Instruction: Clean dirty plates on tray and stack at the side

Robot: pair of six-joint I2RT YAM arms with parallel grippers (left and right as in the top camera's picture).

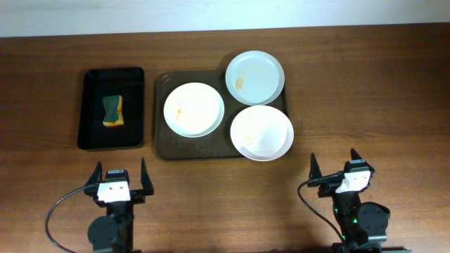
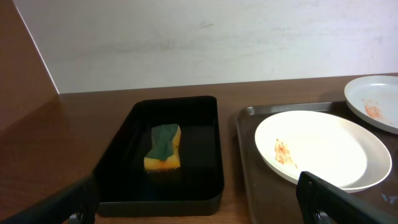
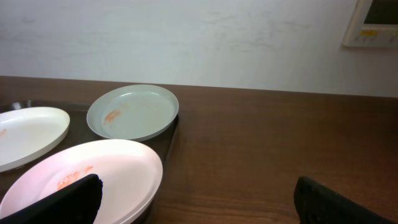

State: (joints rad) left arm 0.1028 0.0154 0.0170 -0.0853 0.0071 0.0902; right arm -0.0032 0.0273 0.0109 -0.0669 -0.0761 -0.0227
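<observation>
Three white plates lie on the dark brown tray [image 1: 161, 144]. The left plate [image 1: 194, 109] has a small orange smear; it also shows in the left wrist view [image 2: 323, 149]. The bluish-white plate [image 1: 254, 76] sits at the tray's far right corner with an orange smear, seen in the right wrist view [image 3: 134, 112]. The near right plate [image 1: 261, 132] overhangs the tray's right rim, seen in the right wrist view [image 3: 93, 177]. My left gripper [image 1: 118, 177] is open and empty near the front edge. My right gripper [image 1: 333, 166] is open and empty, in front of the tray's right end.
A smaller black tray [image 1: 91, 133] stands left of the brown tray and holds a yellow and green sponge [image 1: 112, 112], also in the left wrist view [image 2: 163, 147]. A white wall runs behind the table. Bare wooden tabletop lies right of the brown tray.
</observation>
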